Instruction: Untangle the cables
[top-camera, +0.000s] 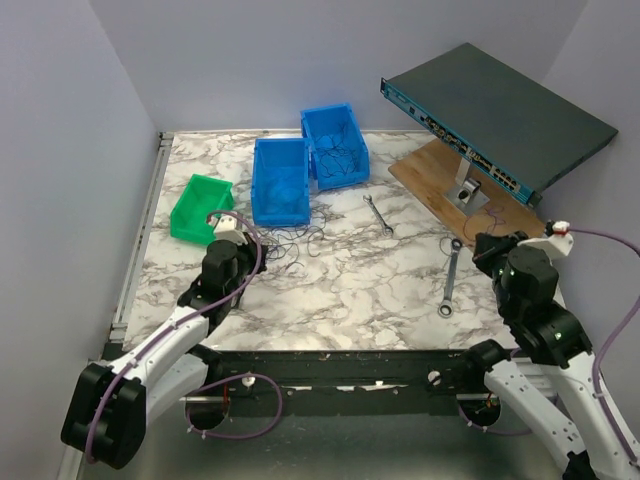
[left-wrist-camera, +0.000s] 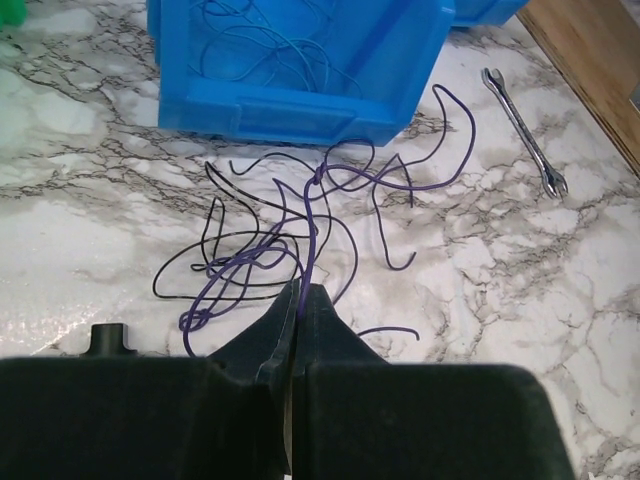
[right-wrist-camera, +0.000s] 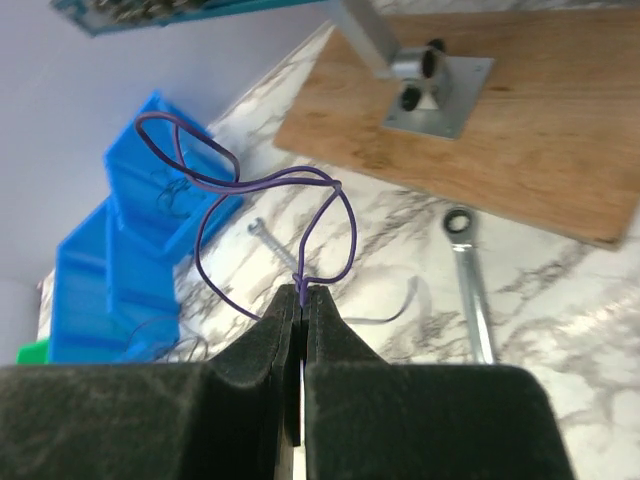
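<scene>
Left gripper (left-wrist-camera: 300, 300) pinched tight on purple strand (left-wrist-camera: 311, 230), wire nipped between tips. Cables (left-wrist-camera: 262, 255) lie on marble table (left-wrist-camera: 520, 300) dead ahead, tangle fanning 10 to 2 o'clock, just short of blue bin (left-wrist-camera: 300, 100) front wall. Strand's long axis runs toward 12 o'clock into knot. Right gripper (right-wrist-camera: 302, 300) clamped on purple loop (right-wrist-camera: 250, 185), raised, curling toward 11 o'clock. Left arm nearer tangle. My judgement: next pull goes toward 6 o'clock, along strand.

Bright, even light.
Glare whitens the marble table (left-wrist-camera: 80, 290) left of the blue bin (left-wrist-camera: 300, 110); right-wrist background blurs.
</scene>
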